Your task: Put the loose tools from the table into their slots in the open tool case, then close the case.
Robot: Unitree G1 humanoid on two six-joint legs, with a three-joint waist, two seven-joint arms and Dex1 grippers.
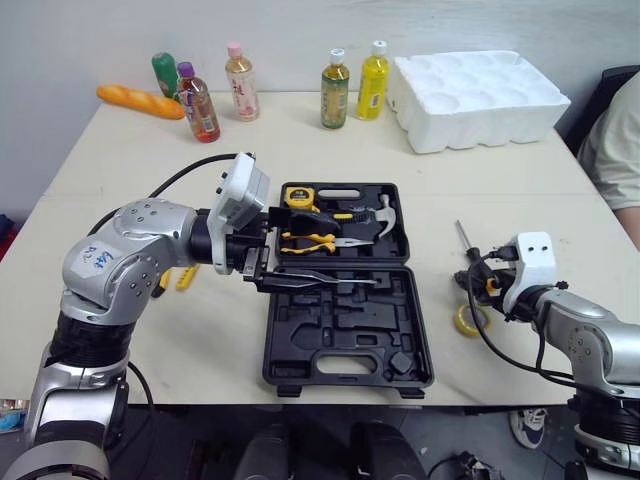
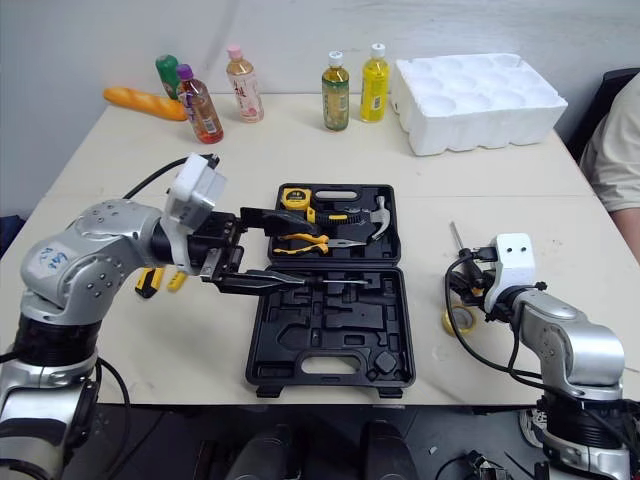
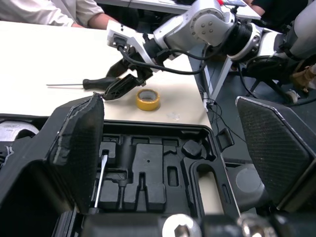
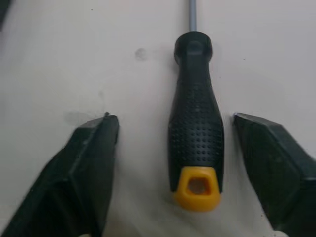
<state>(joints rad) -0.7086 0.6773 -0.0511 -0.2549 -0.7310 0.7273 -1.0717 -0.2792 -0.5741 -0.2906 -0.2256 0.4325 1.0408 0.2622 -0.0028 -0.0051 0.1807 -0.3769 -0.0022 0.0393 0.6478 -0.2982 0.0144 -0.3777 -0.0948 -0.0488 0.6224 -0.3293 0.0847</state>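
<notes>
The black tool case (image 1: 345,365) lies open at the table's middle. Its far half holds a tape measure (image 1: 299,196), pliers (image 1: 320,240) and a hammer (image 1: 385,215). A thin screwdriver (image 3: 101,173) rests in the near half by the hinge. My left gripper (image 1: 315,250) hovers open over the case, just above that screwdriver. To the right of the case, a black-handled screwdriver with a yellow end (image 4: 196,133) lies on the table. My right gripper (image 4: 174,117) is open, one finger on each side of its handle. A yellow tape roll (image 1: 468,319) lies beside it.
Small yellow tools (image 1: 187,277) lie on the table under my left arm. Several bottles (image 1: 335,90) and a bread loaf (image 1: 140,100) stand along the far edge, with a white foam tray (image 1: 480,95) at the far right. A person's arm (image 1: 615,140) shows at the right edge.
</notes>
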